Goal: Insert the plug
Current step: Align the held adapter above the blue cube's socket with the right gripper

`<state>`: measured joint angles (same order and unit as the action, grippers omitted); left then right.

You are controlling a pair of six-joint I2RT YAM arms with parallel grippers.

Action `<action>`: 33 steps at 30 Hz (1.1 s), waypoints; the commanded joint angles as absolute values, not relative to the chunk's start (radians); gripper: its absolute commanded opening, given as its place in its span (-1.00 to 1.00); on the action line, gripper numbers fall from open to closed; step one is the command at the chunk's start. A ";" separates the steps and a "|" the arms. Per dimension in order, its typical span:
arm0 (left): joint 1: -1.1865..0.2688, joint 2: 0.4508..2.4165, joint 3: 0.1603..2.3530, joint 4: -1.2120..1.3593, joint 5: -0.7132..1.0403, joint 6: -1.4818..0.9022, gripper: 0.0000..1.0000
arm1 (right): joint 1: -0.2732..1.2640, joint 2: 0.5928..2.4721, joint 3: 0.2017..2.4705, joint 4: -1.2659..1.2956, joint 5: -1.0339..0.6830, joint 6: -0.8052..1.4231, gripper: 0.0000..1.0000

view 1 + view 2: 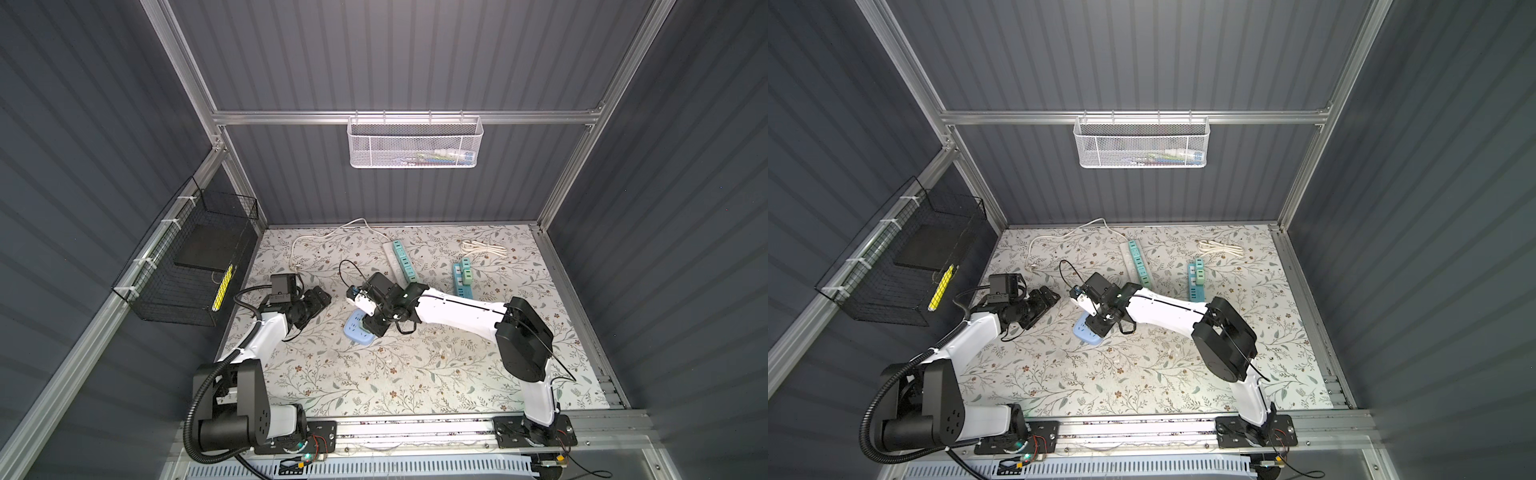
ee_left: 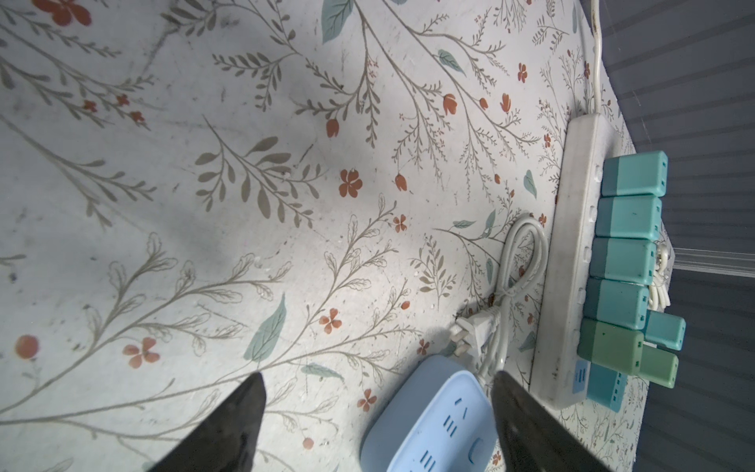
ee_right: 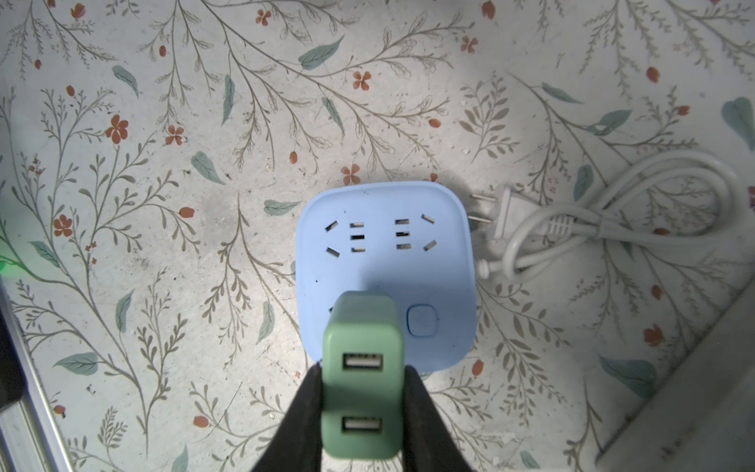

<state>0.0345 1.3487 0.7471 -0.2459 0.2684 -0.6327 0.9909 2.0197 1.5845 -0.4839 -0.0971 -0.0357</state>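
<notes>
Over blue socket [image 3: 388, 253] edge: right gripper [image 3: 362, 372] clamps plug [image 3: 361, 327].

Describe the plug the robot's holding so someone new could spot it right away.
On the floral tabletop, find the pale blue square socket block near the middle. Directly over it, the right gripper grips a mint-green charger plug with two USB ports on its end. Unlike the similar chargers lined up on the white power strip, it alone is in a gripper.
</notes>
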 commanded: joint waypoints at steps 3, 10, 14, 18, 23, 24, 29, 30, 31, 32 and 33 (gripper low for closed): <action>0.042 1.354 0.773 -0.245 0.294 -0.623 0.73 | 0.992 2.033 1.566 -0.480 -0.074 -0.029 -0.66; 0.043 1.353 0.774 -0.247 0.298 -0.621 0.73 | 0.997 2.023 1.571 -0.513 -0.080 -0.040 -0.66; 0.045 1.355 0.769 -0.239 0.302 -0.625 0.73 | 0.999 2.019 1.559 -0.522 -0.083 -0.049 -0.67; 0.045 1.355 0.773 -0.241 0.305 -0.624 0.73 | 1.003 2.016 1.547 -0.519 -0.094 -0.047 -0.66; 0.045 1.356 0.773 -0.241 0.305 -0.623 0.73 | 1.017 2.018 1.543 -0.510 -0.095 -0.049 -0.66; 0.044 1.358 0.773 -0.242 0.306 -0.623 0.73 | 1.018 2.020 1.540 -0.507 -0.091 -0.048 -0.67; 0.046 1.356 0.772 -0.242 0.307 -0.623 0.73 | 1.024 2.036 1.542 -0.524 -0.052 -0.061 -0.67; 0.046 1.356 0.772 -0.242 0.306 -0.623 0.73 | 1.026 2.041 1.548 -0.539 -0.042 -0.068 -0.67; 0.046 1.356 0.774 -0.241 0.305 -0.623 0.73 | 1.025 2.045 1.551 -0.546 -0.039 -0.071 -0.67; 0.046 1.358 0.774 -0.242 0.307 -0.623 0.73 | 1.026 2.049 1.551 -0.549 -0.033 -0.075 -0.67; 0.046 1.359 0.776 -0.242 0.307 -0.623 0.73 | 1.025 2.054 1.549 -0.551 -0.026 -0.077 -0.67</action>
<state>0.0406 1.3491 0.7471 -0.2401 0.2897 -0.6331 1.0157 2.0201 1.5661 -0.4747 -0.0521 -0.0574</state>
